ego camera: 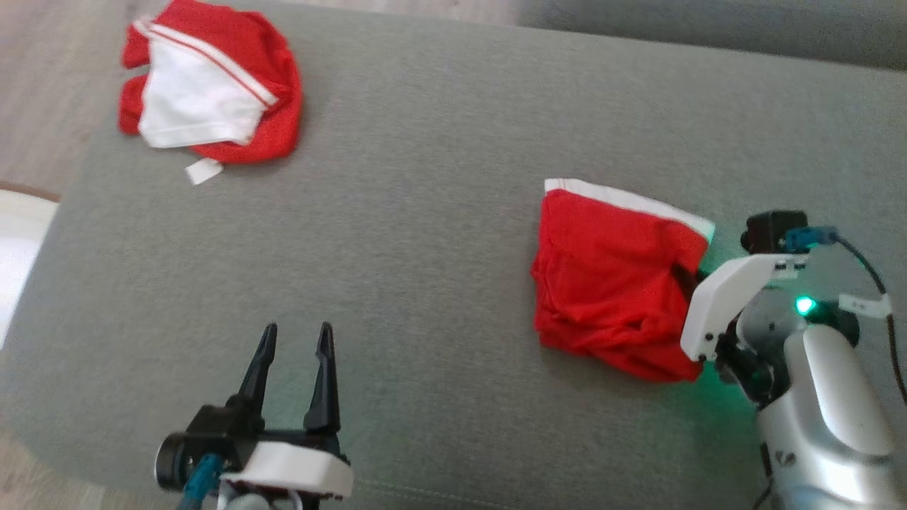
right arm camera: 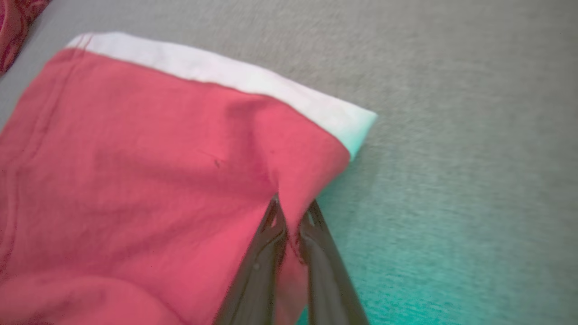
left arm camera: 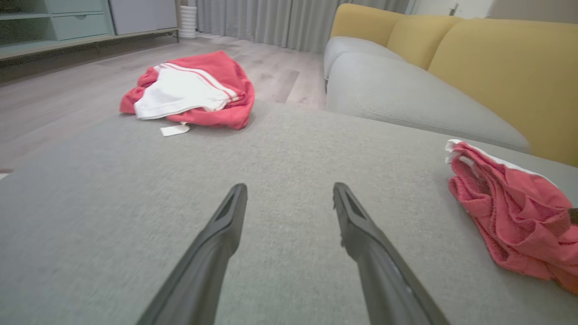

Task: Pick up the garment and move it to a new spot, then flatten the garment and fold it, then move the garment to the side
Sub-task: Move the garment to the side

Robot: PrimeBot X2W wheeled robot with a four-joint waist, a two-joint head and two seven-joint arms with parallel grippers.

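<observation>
Head view is showing a broad grey seat cushion (ego camera: 439, 234) spreading under everything else; in the left wrist view yellow backrests (left arm camera: 496, 67) are rising along its far side and a wooden floor (left arm camera: 67, 99) is running off beyond its edge. On the cushion's right half the red garment (ego camera: 609, 283) is lying in a loose, rumpled fold, its white band (ego camera: 631, 202) facing away from the robot; a second red-and-white garment (ego camera: 212, 85) is sitting bunched at the far left corner, well apart from the first. The right gripper (right arm camera: 291, 207) is reaching in at the red garment's right edge, its two dark fingers pressed together and pinching a fold of the red cloth between them; the left gripper (ego camera: 294, 336) is hovering over bare cushion at the lower left, fingers spread wide and gripping nothing. A small white tag (ego camera: 203, 171) is lying just beside the far garment; a green light (ego camera: 804, 306) is glowing on the right wrist.
</observation>
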